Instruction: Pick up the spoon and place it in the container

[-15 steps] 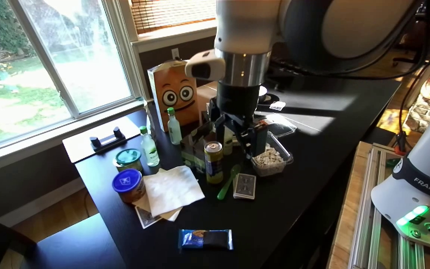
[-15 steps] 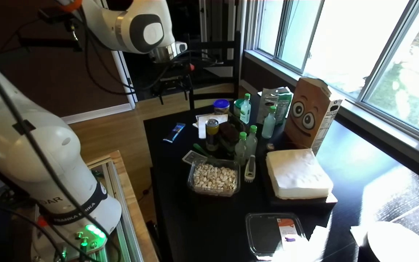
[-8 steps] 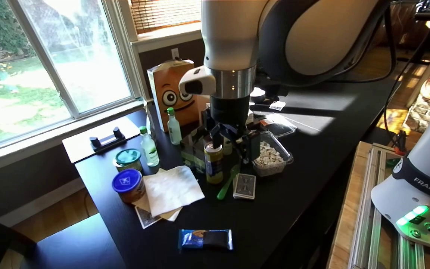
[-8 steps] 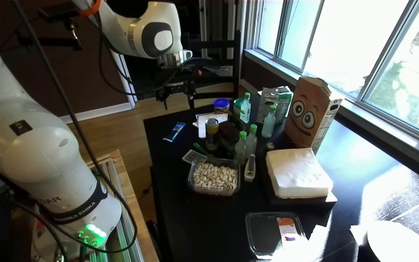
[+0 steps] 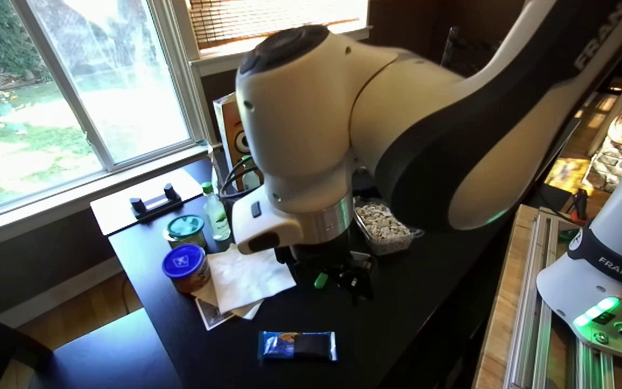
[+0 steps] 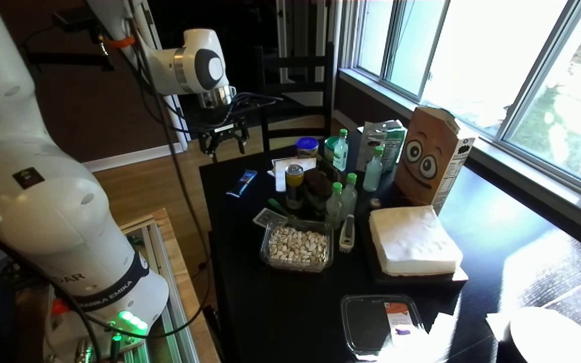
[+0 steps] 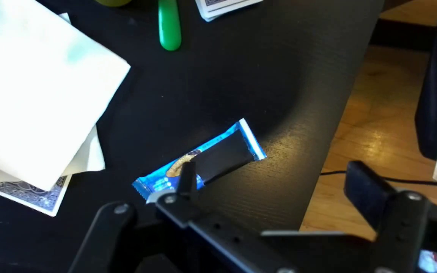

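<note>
The green spoon shows its handle in both exterior views (image 5: 320, 280) (image 6: 277, 205) and at the top of the wrist view (image 7: 169, 28). The rest of it is hidden or cut off. The clear tub with pale beige pieces, the container, stands on the dark table in both exterior views (image 5: 389, 248) (image 6: 298, 267); it is out of the wrist view. My gripper (image 7: 275, 185) is open and empty, with its fingers wide apart. In an exterior view the gripper (image 6: 226, 145) hangs in the air by the table's far corner, apart from spoon and tub.
A blue-wrapped bar (image 7: 218, 155) lies under the gripper, near the table edge. A card deck (image 6: 268, 217) lies beside the spoon. A yellow can (image 6: 294, 186) and glass bottles (image 6: 334, 204) stand close by. Paper napkins (image 5: 251, 275) and blue-lidded jar (image 5: 185, 265) are nearby.
The arm has swung away from the tub toward the blue-wrapped bar's end of the table. In an exterior view it now covers the can and most of the spoon. Gripper remains open.
</note>
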### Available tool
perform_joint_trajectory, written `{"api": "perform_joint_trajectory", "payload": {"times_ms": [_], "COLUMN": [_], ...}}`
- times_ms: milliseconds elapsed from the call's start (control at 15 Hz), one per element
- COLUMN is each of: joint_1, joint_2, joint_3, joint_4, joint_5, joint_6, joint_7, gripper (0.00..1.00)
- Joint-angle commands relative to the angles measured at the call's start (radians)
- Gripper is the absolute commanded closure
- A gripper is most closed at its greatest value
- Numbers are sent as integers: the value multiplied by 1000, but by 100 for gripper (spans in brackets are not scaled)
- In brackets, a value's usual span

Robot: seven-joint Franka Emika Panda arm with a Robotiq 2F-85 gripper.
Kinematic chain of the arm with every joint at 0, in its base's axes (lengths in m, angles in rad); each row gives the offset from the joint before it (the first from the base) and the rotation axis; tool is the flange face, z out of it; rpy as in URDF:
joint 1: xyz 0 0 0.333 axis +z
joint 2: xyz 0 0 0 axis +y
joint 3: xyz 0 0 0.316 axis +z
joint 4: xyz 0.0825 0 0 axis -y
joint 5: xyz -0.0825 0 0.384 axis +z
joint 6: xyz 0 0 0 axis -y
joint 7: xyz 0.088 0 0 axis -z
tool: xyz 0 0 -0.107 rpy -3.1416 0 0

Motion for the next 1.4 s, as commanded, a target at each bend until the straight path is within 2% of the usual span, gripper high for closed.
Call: {"api": "perform_joint_trajectory", "payload": {"times_ms": [0,200,400,467,600,1067,1333], "joint_1": [-37,-82,-151,-130,-158,-185,-189], "joint_2": [192,279,320,284,311,370,389], "joint_3": [-7,-27,-26,-25,-30,-71,-84], "joint_4": [193,286,306,271,286,283,263], "joint_5": [-121,-114,-48,-89,-82,-111,-118], "joint_6": [-106,-157,-152,-133,-133,-98,-40], "joint_7": [-15,-41,-81,-42,-60,-60,-29], "gripper": [0,0,0,0,0,0,0]}}
